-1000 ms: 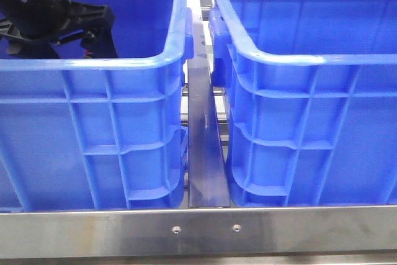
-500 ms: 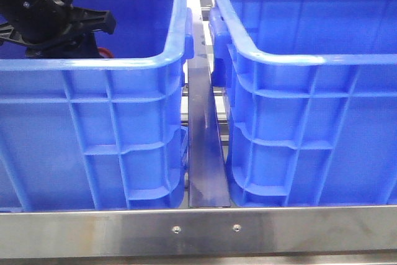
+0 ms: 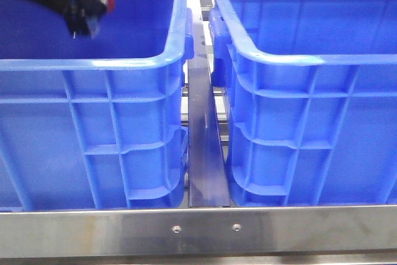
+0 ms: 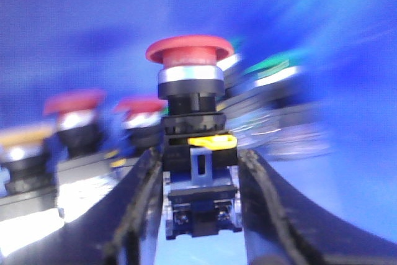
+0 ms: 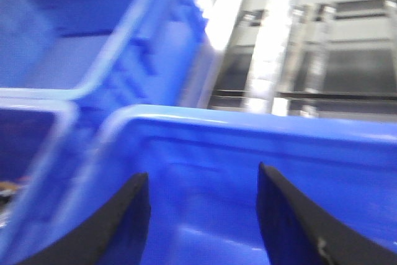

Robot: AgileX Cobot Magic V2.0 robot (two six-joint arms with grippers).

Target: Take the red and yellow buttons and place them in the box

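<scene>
The red button (image 4: 189, 60) is clamped by its dark body between the closed fingers of the left end effector (image 4: 200, 172), above the left crate (image 3: 124, 66) where more buttons lie behind it. It could be twisted loose by fast motion, as blur suggests. The right end effector (image 5: 201, 215) is held open and empty over the right crate (image 3: 298, 60); steel rails are seen beyond.

Two blue crates (image 3: 93, 134) (image 3: 310, 122) sit side by side on a steel-edged bench (image 3: 198, 231).
</scene>
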